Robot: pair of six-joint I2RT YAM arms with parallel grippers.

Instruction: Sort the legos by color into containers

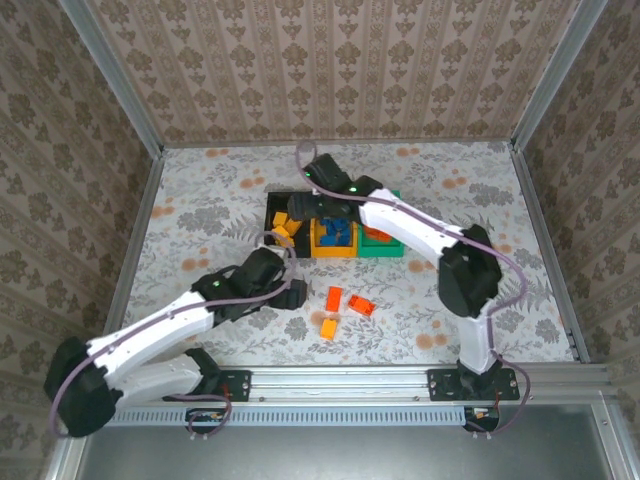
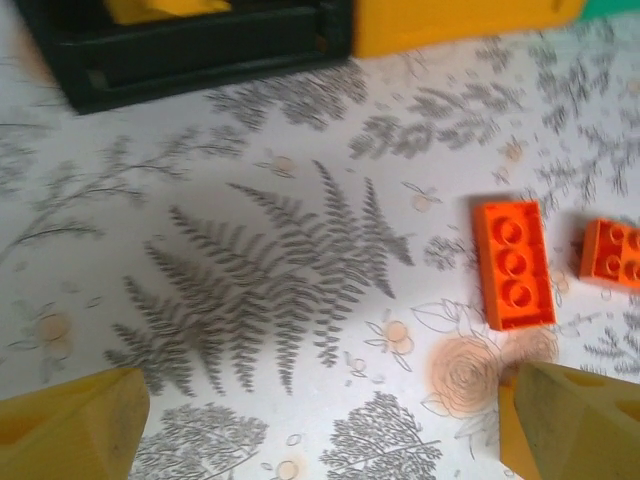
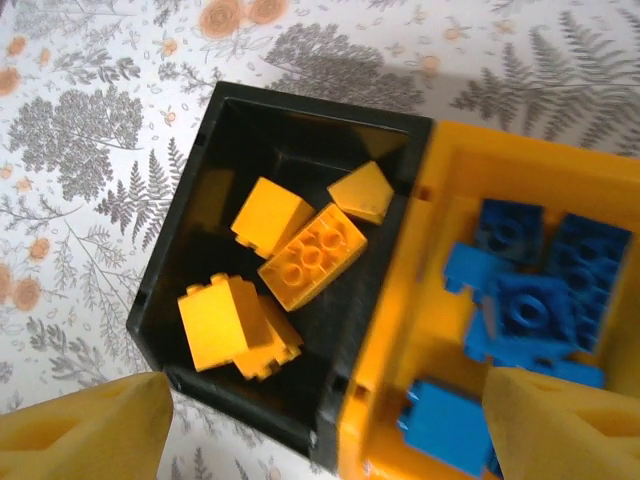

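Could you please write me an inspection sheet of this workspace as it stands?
Surface: floral cloth, flat.
Job's things: black bin holds yellow bricks; yellow bin holds blue bricks; green bin partly under the right arm; three loose bricks on the cloth in front of the bins.
Clutter: nothing seen.
Grippers: left gripper open, empty, low over the cloth near the loose bricks; right gripper open, empty, above the black bin.
Cables: a purple cable along each arm.
Surroundings: wallpapered walls, metal frame.
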